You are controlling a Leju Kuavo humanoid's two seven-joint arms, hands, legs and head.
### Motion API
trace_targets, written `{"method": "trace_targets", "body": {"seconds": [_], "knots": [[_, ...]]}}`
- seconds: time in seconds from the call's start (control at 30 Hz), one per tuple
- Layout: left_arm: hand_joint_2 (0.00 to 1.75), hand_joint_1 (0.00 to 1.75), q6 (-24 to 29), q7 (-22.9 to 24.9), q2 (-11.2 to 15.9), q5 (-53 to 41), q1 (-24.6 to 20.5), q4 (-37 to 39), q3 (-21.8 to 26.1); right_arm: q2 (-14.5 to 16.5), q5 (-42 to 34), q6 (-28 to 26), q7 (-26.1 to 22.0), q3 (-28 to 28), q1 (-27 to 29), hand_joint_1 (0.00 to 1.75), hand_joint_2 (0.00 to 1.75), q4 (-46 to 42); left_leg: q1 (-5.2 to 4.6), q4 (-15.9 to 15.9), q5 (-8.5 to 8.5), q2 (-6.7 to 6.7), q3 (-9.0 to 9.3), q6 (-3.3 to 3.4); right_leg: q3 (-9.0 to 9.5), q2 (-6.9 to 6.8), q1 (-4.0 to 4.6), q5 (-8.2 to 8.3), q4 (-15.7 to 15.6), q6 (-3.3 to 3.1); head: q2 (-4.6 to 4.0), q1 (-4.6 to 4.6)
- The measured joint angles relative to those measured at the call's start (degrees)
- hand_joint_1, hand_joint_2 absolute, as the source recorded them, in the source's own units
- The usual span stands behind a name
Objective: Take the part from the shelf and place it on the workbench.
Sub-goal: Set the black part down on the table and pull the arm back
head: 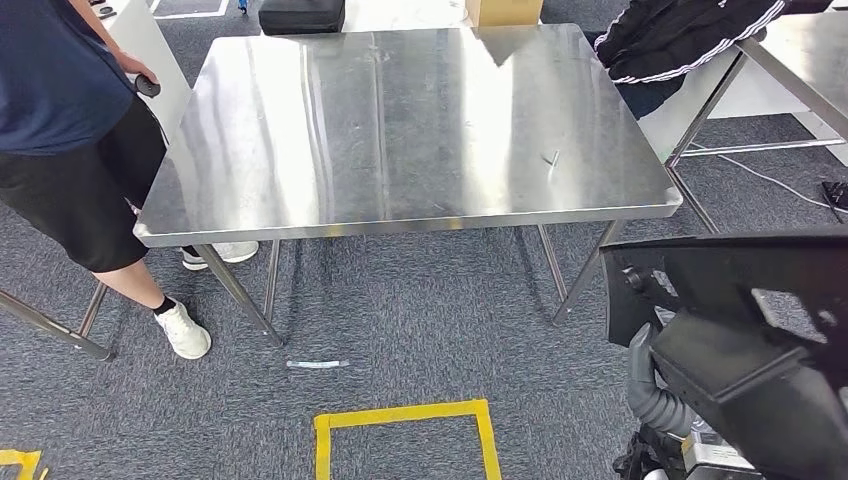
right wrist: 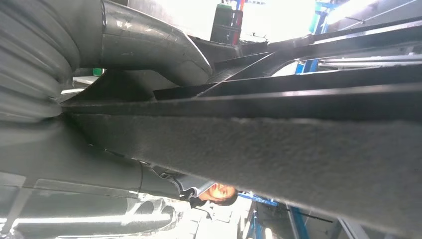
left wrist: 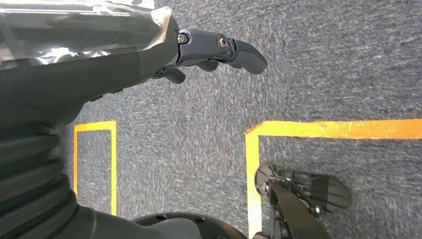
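Observation:
The steel workbench (head: 420, 130) stands straight ahead with a bare, shiny top. At the lower right of the head view my right hand (head: 735, 375) holds the black part (head: 740, 275), a broad flat dark piece, low and short of the bench's front right corner. In the right wrist view the part (right wrist: 298, 149) runs across the picture as dark ribbed bars, with my right hand (right wrist: 144, 55) pressed against it. My left hand (left wrist: 214, 50) hangs over the grey carpet, fingers apart and holding nothing.
A person (head: 70, 130) in a dark shirt and black shorts stands at the bench's left end. Another person in a striped black jacket (head: 690, 35) is at the far right corner. A yellow tape square (head: 405, 435) marks the carpet before me. A second table (head: 800, 60) stands at right.

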Motion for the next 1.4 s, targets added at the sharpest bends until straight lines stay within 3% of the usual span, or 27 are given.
{"method": "trace_targets", "body": {"seconds": [0.07,0.13,0.2,0.27,0.33,0.37,0.4,0.43,0.5,0.53,0.57,0.67,0.73,0.77,0.83,0.9,0.93,1.0,1.03,1.07,1.13,1.2,1.27,1.37,1.4], "knots": [[1.75,0.0,0.01,0.0,0.01,0.0,0.0,-0.01,0.0,-0.01,-0.01,0.0,0.0,0.0,0.0,1.75,1.75,0.01,0.01,0.06,-0.05,0.0,0.0,-0.04,0.17,-0.03,-0.03,0.14,-0.36,0.06,0.0,0.01],[1.75,0.0,0.05,-0.01,0.1,-0.01,-0.03,-0.02,0.0,-0.01,-0.14,0.04,0.01,0.02,-0.06,1.75,1.75,0.1,-0.17,0.75,-0.61,0.03,-0.31,-0.64,0.83,0.14,0.09,-0.18,-1.37,-0.34,0.0,0.19],[1.75,0.0,0.17,-0.04,0.13,-0.05,-0.13,-0.01,0.0,-0.06,-0.3,0.09,0.13,0.03,-0.07,1.75,1.75,0.21,-0.02,2.67,-2.13,-0.2,-0.9,-1.59,1.92,0.65,0.25,-1.21,-2.09,-2.51,0.0,0.12],[1.75,0.0,0.24,-0.04,0.05,-0.1,-0.2,0.02,-0.01,-0.08,-0.32,0.11,0.23,0.04,-0.1,1.75,1.75,0.22,0.28,8.36,-4.66,-0.71,-3.71,-1.99,2.65,0.97,0.37,-2.18,-1.87,-4.68,0.0,-0.25],[1.75,0.0,0.25,0.02,0.05,-0.1,-0.11,0.02,-0.01,-0.01,-0.29,0.11,0.23,0.1,-0.15,1.75,1.75,0.23,0.23,16.52,-6.82,-0.98,-8.89,-1.97,3.27,1.07,0.64,-2.79,-1.87,-5.43,0.0,-0.36],[1.75,0.0,0.25,0.07,0.05,-0.09,-0.02,0.02,-0.01,0.01,-0.27,0.11,0.23,0.13,-0.13,1.75,1.75,0.24,0.23,18.88,-6.68,-1.01,-10.94,-1.84,3.67,1.21,0.79,-3.14,-1.87,-5.65,0.0,-0.37],[1.75,0.0,0.25,0.11,0.06,-0.09,0.04,0.02,0.0,0.02,-0.28,0.11,0.23,0.13,-0.12,1.75,1.75,0.25,0.21,19.08,-5.33,-1.02,-12.01,-1.61,4.16,1.42,0.91,-3.53,-1.87,-5.77,0.0,-0.38],[1.75,0.0,0.24,0.15,0.07,-0.09,0.08,0.02,0.0,0.03,-0.29,0.11,0.24,0.13,-0.13,1.75,1.75,0.25,0.15,16.99,-2.91,-1.1,-11.94,-1.24,4.74,1.66,0.99,-3.97,-1.88,-5.76,0.0,-0.39],[1.75,0.0,0.24,0.17,0.17,-0.09,0.11,0.02,0.0,0.1,-0.31,0.11,0.24,0.14,-0.14,1.75,1.75,0.25,-0.1,9.68,2.1,-1.54,-9.73,-0.38,5.67,2.05,1.06,-4.89,-1.99,-5.49,0.0,-0.36],[1.75,0.0,0.25,0.17,0.23,-0.09,0.11,0.02,-0.01,0.14,-0.29,0.11,0.24,0.15,-0.18,1.75,1.75,0.26,-0.35,6.78,3.24,-1.77,-8.48,-0.02,5.91,2.23,1.16,-5.28,-2.07,-5.22,0.0,-0.35],[1.75,0.0,0.25,0.17,0.26,-0.09,0.08,0.02,-0.01,0.19,-0.28,0.11,0.26,0.16,-0.19,1.75,1.75,0.26,-0.62,5.08,3.32,-1.88,-7.64,0.2,5.9,2.34,1.17,-5.55,-2.22,-4.9,0.0,-0.38],[1.75,0.0,0.27,0.16,0.24,-0.09,0.05,0.02,0.0,0.27,-0.2,0.11,0.5,0.17,-0.15,1.75,1.75,0.26,-1.13,3.38,2.05,-1.86,-6.29,0.74,6.41,2.29,1.19,-5.44,-2.04,-3.66,0.0,-0.54],[1.75,0.0,0.34,0.1,0.24,-0.09,0.12,0.02,0.02,0.25,-0.11,0.11,0.59,0.17,-0.29,1.75,1.75,0.26,-1.08,2.49,1.82,-1.9,-4.88,1.26,5.68,1.75,1.23,-5.86,0.33,-3.55,0.0,-0.48],[1.75,0.0,0.36,0.07,0.24,-0.09,0.11,0.02,0.02,0.25,-0.06,0.11,0.61,0.19,-0.38,1.75,1.75,0.26,-1.04,2.19,1.68,-1.88,-4.25,1.5,4.07,1.49,1.22,-6.49,3.02,-3.66,0.0,-0.42],[1.75,0.0,0.25,0.04,0.21,-0.15,0.05,0.02,0.01,0.23,-0.03,0.07,0.62,0.21,-0.26,1.75,1.75,0.27,-1.23,2.08,1.14,-1.84,-3.61,1.92,-0.82,1.29,1.43,-8.33,9.99,-3.87,0.0,-0.38],[1.75,0.0,0.09,0.05,0.17,-0.24,0.11,0.02,0.0,0.2,-0.06,0.01,0.64,0.2,0.18,1.75,1.75,0.27,-1.42,2.09,0.41,-1.84,-2.84,2.09,-4.39,1.26,1.61,-8.99,12.94,-3.71,0.0,-0.38],[1.75,0.0,0.05,0.07,0.17,-0.28,0.15,0.02,0.0,0.2,-0.08,-0.02,0.65,0.2,0.35,1.75,1.75,0.26,-1.48,2.09,0.0,-1.85,-2.28,2.09,-4.64,1.24,1.66,-7.86,11.47,-3.42,0.0,-0.38],[1.75,0.0,0.02,0.1,0.14,-0.33,0.19,0.02,0.0,0.21,-0.02,-0.02,0.66,0.21,0.52,1.75,1.75,0.23,-1.56,2.09,-0.9,-1.86,-1.16,1.91,-2.75,0.95,1.75,-3.08,4.3,-2.71,0.0,-0.35],[1.75,0.0,0.0,0.11,0.13,-0.35,0.18,0.02,0.0,0.21,0.02,-0.02,0.66,0.21,0.56,1.75,1.75,0.22,-1.64,2.12,-1.37,-1.85,-0.61,1.71,-1.73,0.67,1.85,-1.49,1.09,-2.86,0.0,-0.37],[1.75,0.0,-0.02,0.11,0.1,-0.35,0.16,0.02,0.0,0.21,0.06,-0.02,0.67,0.22,0.6,1.75,1.75,0.2,-1.71,2.1,-1.83,-1.79,-0.29,1.39,-0.93,0.41,2.11,-0.54,-1.02,-3.33,0.0,-0.41],[1.75,0.0,-0.05,0.15,0.08,-0.35,0.16,0.02,0.0,0.22,0.08,-0.02,0.69,0.2,0.76,1.75,1.75,0.05,-1.82,2.47,-2.27,-1.65,0.34,0.73,-0.54,0.29,2.44,-0.55,-1.93,-4.91,0.0,-0.48],[1.75,0.0,-0.08,0.2,0.08,-0.35,0.16,0.02,0.0,0.25,0.08,-0.02,0.73,0.15,0.91,1.75,1.75,-0.1,-1.73,3.54,-2.73,-1.55,0.4,0.14,0.47,0.58,2.01,-0.2,-2.23,-5.87,0.0,-0.54],[1.75,0.0,-0.09,0.22,0.08,-0.35,0.06,0.02,-0.01,0.31,0.06,-0.02,0.76,0.11,0.91,1.75,1.75,-0.21,-1.46,7.41,-4.43,-1.55,-1.54,-0.45,1.68,0.72,1.56,-0.5,-2.4,-6.53,0.0,-0.75],[1.75,0.0,-0.09,0.23,0.08,-0.37,0.05,0.02,-0.01,0.37,0.06,-0.02,0.78,0.11,0.98,1.75,1.75,-0.28,-0.86,17.11,-8.22,-1.55,-8.14,-1.3,2.39,0.82,1.58,-1.33,-2.38,-6.97,0.0,-0.86],[1.75,0.0,-0.09,0.24,0.09,-0.37,0.09,0.02,-0.01,0.37,0.07,-0.02,0.79,0.11,1.04,1.75,1.75,-0.28,-0.65,18.3,-8.29,-1.55,-9.66,-1.53,2.75,0.93,1.52,-1.7,-2.37,-6.87,0.0,-0.88]]}}
